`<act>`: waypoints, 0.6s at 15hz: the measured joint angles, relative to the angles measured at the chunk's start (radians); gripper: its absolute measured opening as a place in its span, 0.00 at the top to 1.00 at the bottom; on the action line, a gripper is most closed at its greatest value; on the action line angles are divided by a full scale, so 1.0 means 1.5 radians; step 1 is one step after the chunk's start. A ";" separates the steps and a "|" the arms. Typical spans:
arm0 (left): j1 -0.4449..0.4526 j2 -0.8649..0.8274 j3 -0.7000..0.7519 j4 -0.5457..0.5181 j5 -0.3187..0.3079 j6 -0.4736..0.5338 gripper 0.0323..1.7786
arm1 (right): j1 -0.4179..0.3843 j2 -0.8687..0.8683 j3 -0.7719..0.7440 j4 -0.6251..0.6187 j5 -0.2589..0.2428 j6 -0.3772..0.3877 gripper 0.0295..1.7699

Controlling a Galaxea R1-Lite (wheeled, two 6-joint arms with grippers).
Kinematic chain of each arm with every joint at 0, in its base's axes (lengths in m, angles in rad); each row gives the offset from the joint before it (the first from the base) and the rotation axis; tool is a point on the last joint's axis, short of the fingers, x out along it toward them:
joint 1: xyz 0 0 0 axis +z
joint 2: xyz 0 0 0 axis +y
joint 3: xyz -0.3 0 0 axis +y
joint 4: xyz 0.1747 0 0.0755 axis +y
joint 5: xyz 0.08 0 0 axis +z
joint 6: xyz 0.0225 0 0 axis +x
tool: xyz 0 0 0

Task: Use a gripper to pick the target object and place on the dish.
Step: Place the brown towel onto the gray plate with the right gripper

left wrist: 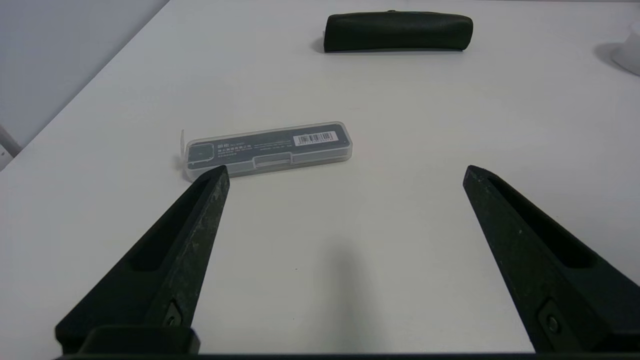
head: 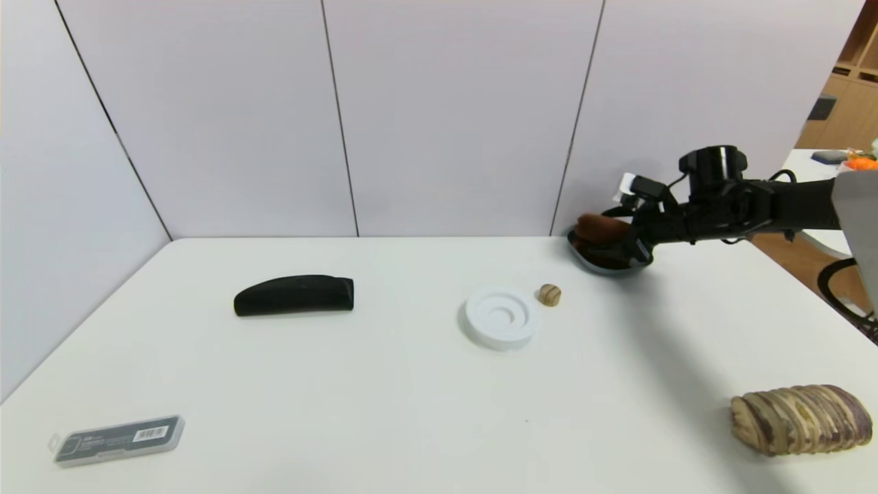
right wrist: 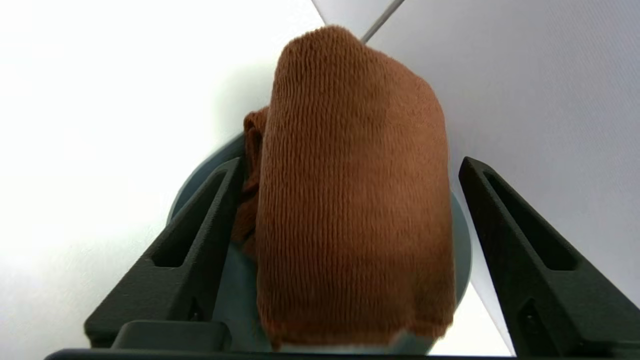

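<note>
- Folded brown fuzzy towel [right wrist: 350, 200] lies on grey-blue dish [right wrist: 462, 250], long axis running away from the gripper.
- Right gripper [right wrist: 350, 170] straddles towel, fingers spread, one touching it.
- Left gripper [left wrist: 345, 172] spread wide, far off.

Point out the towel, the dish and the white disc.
towel [right wrist: 350, 200]: right wrist view, middle of its folded top.
dish [head: 603, 267]: head view, near rim under the towel.
white disc [head: 501, 318]: head view, its raised ring.

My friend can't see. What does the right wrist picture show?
A folded brown fuzzy cloth towel sits on a shallow grey-blue dish, between the spread black fingers of the right gripper. One finger sits close against the towel; the other stands apart. White table and wall lie beyond.
</note>
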 joint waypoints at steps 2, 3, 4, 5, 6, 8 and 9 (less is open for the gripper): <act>0.000 0.000 0.000 0.000 0.000 0.000 0.05 | -0.005 -0.013 0.010 0.006 -0.001 -0.003 0.12; 0.000 0.000 0.000 0.000 0.000 0.000 0.05 | -0.010 -0.023 0.021 0.008 0.000 -0.003 0.11; 0.000 0.000 0.000 0.000 0.000 0.000 0.05 | -0.015 -0.034 0.032 0.008 0.000 -0.002 0.10; 0.000 0.000 0.000 0.000 0.000 0.000 0.05 | -0.020 -0.047 0.046 0.008 0.000 0.000 0.09; 0.000 0.000 0.000 0.000 0.000 0.000 0.05 | -0.026 -0.065 0.063 0.008 0.000 0.002 0.09; 0.000 0.000 0.000 0.000 0.000 0.000 0.05 | -0.040 -0.109 0.109 0.010 0.000 0.005 0.07; 0.000 0.000 0.000 0.000 0.000 0.000 0.05 | -0.050 -0.138 0.146 0.013 -0.001 0.007 0.07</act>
